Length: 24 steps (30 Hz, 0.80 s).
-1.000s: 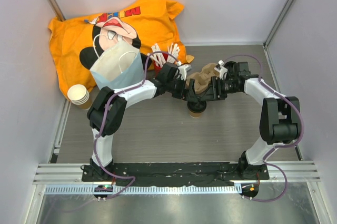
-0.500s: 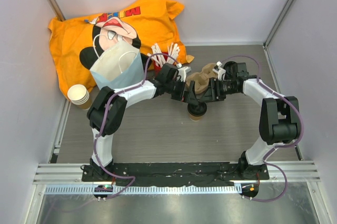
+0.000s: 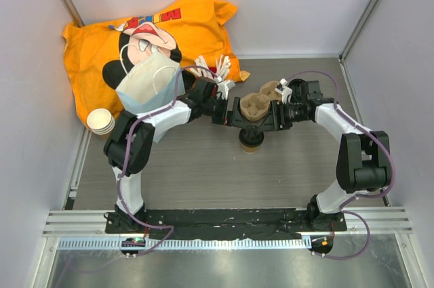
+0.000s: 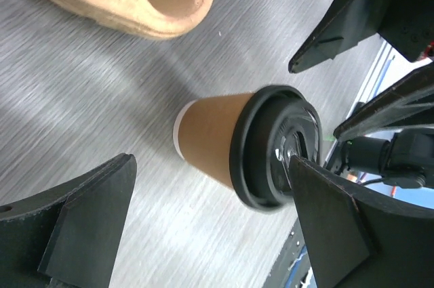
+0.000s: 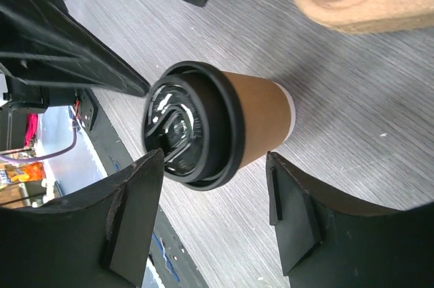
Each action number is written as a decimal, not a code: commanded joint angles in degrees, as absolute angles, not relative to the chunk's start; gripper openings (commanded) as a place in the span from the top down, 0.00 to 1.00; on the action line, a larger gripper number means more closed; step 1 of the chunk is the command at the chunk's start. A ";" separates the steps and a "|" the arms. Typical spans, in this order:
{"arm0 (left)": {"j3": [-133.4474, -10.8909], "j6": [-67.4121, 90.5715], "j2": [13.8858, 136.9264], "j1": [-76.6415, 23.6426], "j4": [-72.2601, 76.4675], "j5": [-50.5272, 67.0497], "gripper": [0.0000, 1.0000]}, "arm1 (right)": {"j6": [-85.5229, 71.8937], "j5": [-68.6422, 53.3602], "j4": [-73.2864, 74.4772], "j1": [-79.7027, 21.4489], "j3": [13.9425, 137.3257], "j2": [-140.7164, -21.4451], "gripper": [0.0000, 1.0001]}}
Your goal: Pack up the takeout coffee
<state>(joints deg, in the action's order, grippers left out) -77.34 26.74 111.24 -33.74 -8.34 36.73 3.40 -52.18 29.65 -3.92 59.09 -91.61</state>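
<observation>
Brown kraft paper cup with round black plastic lid (image 3: pixel 252 141) stands upright on grey desk (image 3: pixel 203 173), just beside moulded pulp cup carrier (image 3: pixel 260 102); pale paper bag (image 3: pixel 146 86) well apart. Pre-grasp, I judge: next, right gripper (image 3: pixel 249 125) must drop and clamp the cup below the lid, kept upright.
Left wrist: left gripper (image 4: pixel 210 166) wide open, empty.
Right wrist: right gripper part open, straddling lid, no hold seen.
Versus earlier: left arm backed off, cup unmoved.

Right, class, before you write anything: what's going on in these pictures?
Two robot arms are packing a takeout coffee. The lidded cup stands upright on the table, near a pulp cup carrier. The left gripper and right gripper both hang open around it from opposite sides; neither is clamped on it. A paper bag stands open to the left.
</observation>
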 commanded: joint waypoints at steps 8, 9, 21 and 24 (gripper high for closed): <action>-72.08 24.88 103.36 -33.22 -5.80 37.88 0.00 | 4.13 -49.57 28.92 -8.09 58.71 -90.79 0.31; -71.72 24.61 103.45 -33.22 -5.80 37.71 0.00 | 4.04 -49.57 28.57 -8.09 58.80 -91.05 0.31; -69.79 22.06 106.52 -33.22 -6.59 36.04 0.00 | 3.34 -47.38 27.25 -8.70 58.62 -92.64 0.31; -69.52 21.71 106.87 -33.22 -6.59 35.86 0.00 | 3.25 -46.68 26.90 -9.40 58.80 -92.72 0.31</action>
<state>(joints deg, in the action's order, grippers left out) -70.04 23.35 105.89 -33.23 -7.27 36.23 3.68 -47.88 28.84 -8.40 58.54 -92.66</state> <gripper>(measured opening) 0.996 0.689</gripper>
